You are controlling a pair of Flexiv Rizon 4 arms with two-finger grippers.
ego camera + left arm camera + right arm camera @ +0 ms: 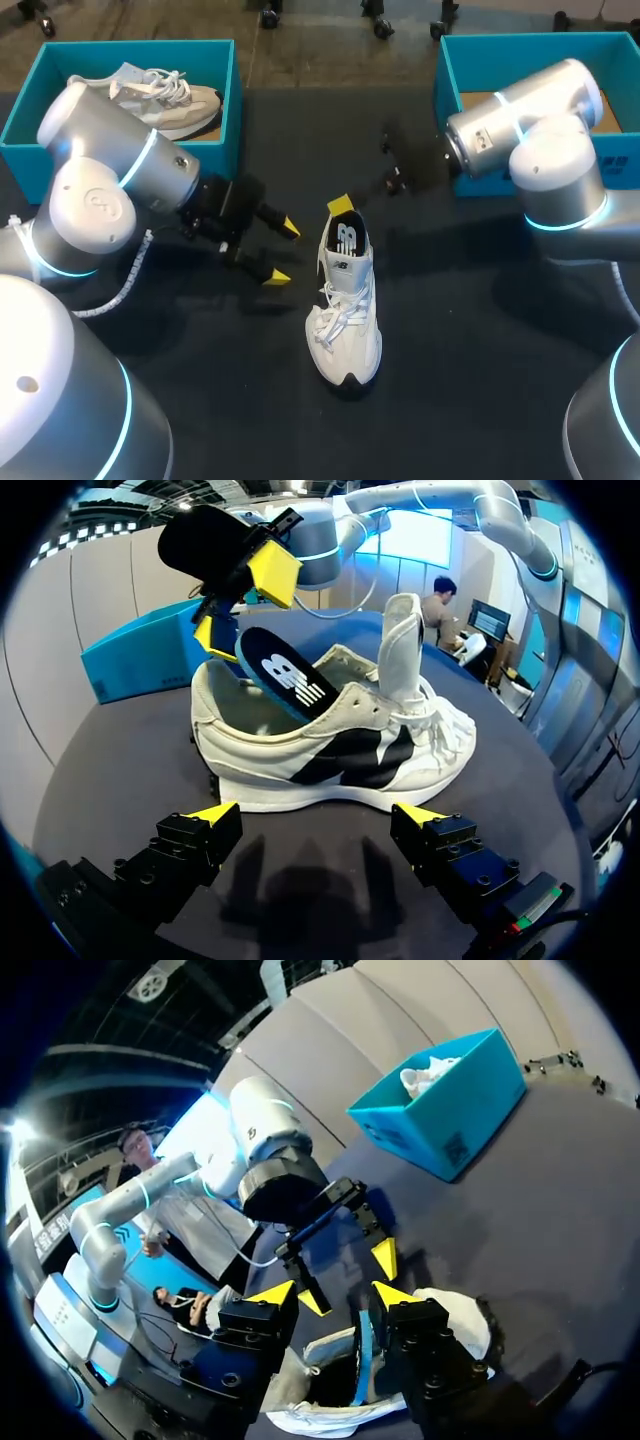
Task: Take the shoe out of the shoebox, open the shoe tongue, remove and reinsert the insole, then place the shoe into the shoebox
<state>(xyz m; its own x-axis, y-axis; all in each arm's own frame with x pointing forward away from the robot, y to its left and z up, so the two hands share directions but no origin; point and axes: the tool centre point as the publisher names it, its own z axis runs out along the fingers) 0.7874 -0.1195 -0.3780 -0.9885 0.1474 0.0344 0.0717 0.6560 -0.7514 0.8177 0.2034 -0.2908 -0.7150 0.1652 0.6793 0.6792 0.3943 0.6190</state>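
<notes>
A white and black shoe (pixel 345 320) stands on its sole in the middle of a dark tabletop (pixel 500 350). Its long axis runs toward and away from the robot, with the toe nearest the robot and the heel farthest. Its tongue (pixel 405 645) is pulled upright, and a dark blue insole (pixel 285 670) slants up out of the heel opening. 2 teal boxes sit at the far corners: the left shoebox (pixel 215 100) holds a second shoe (pixel 160 100), and the right shoebox (pixel 450 90) shows a brown floor. The right claw (pixel 333 1295) hangs over the heel with its fingers (pixel 392 1293) spread apart and the insole's raised end loose between them. The left claw (pixel 283 252) is wide open and empty, just beside the shoe's flank and not touching it.
</notes>
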